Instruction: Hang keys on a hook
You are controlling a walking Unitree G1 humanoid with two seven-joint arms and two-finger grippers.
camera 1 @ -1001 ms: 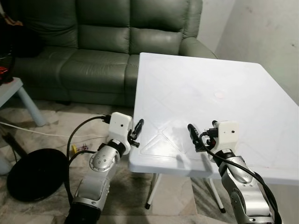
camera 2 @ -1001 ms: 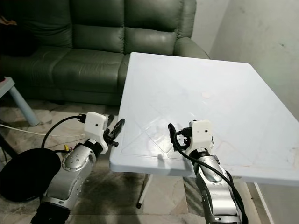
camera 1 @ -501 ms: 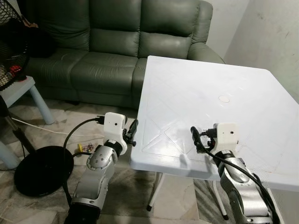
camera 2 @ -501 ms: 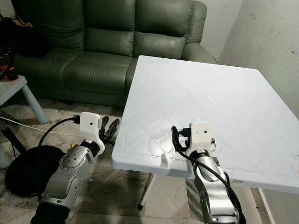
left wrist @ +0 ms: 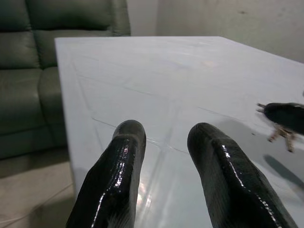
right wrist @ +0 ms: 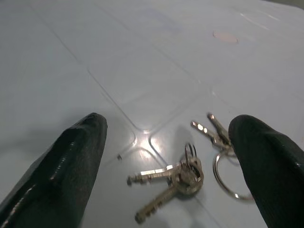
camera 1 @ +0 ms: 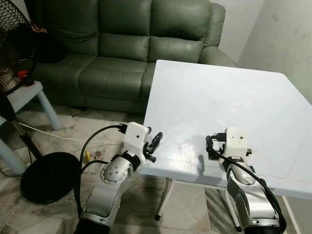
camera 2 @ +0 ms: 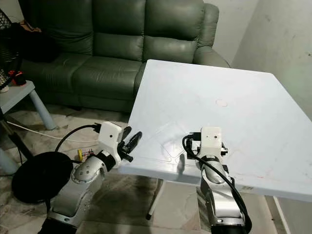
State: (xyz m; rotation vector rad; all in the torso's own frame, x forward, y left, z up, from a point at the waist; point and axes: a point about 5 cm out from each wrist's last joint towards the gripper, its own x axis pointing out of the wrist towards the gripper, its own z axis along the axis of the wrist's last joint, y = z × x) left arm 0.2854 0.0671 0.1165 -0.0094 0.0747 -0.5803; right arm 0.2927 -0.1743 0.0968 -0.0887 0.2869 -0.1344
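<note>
Keys, silver metal, several on linked wire rings: lying flat on white plastic square table, near its front edge, on the moulded groove lines; bunch sitting between the two black fingers of the right gripper, touching neither.

Right gripper, black two-finger, on silver arm: hovering low over the table's front edge, fingers spread wide apart to either side of the keys, gripping nothing.

Left gripper, black two-finger, on silver arm: reaching over the table's front left corner, fingers parted by a narrow gap, carrying nothing; pointing across the tabletop toward its far side.

Faint round mark: showing on the tabletop near its middle.

Dark green leather sofa: standing beyond the table's far left edge.

Black round fan base: resting on marbled tile floor, left of the table.
</note>
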